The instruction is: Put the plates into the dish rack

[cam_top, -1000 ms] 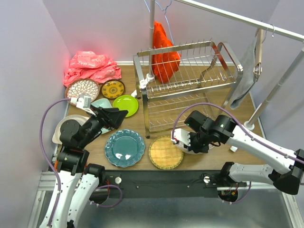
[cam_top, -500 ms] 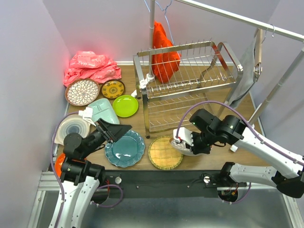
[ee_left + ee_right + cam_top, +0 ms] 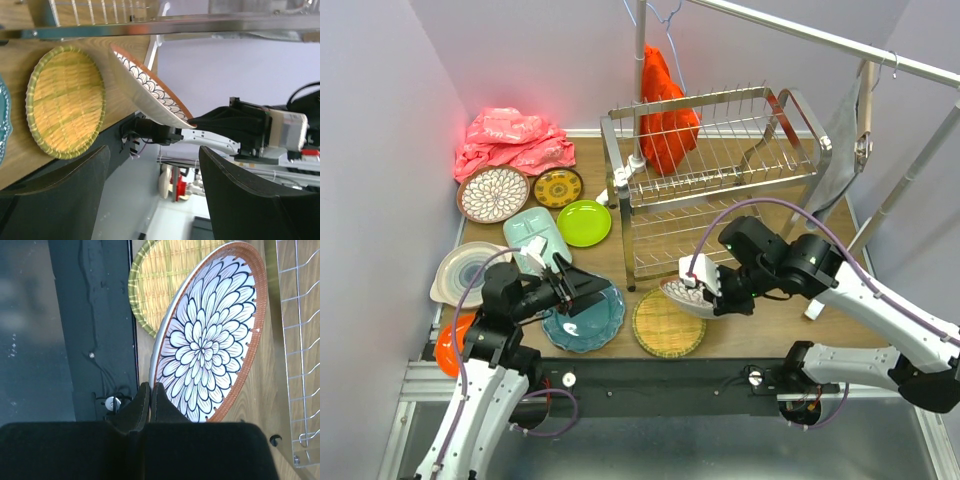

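My right gripper [image 3: 150, 390] is shut on the rim of a white petal-patterned plate [image 3: 210, 335] with a brown edge. It holds that plate [image 3: 680, 297] tilted above the table, just in front of the dish rack [image 3: 720, 180] and over the woven-yellow plate [image 3: 669, 322]. My left gripper [image 3: 590, 292] is open and empty, lying sideways over the teal scalloped plate [image 3: 582, 318]. In the left wrist view, the held plate [image 3: 150, 90] and the woven plate [image 3: 65, 102] lie ahead of its wide-apart fingers [image 3: 255, 200].
At the left lie a lime green plate [image 3: 584, 222], a mint divided tray [image 3: 535, 235], a grey-swirl plate [image 3: 468, 272], an orange plate [image 3: 450, 345], another petal plate [image 3: 493, 193] and a small dark-yellow round [image 3: 558, 187]. A pink cloth [image 3: 510, 140] lies behind; a red-orange cloth [image 3: 665, 105] hangs over the rack.
My left arm has swung from above the mint tray down and right to the teal plate. My right gripper has carried the petal plate up and leftward, tilting it.
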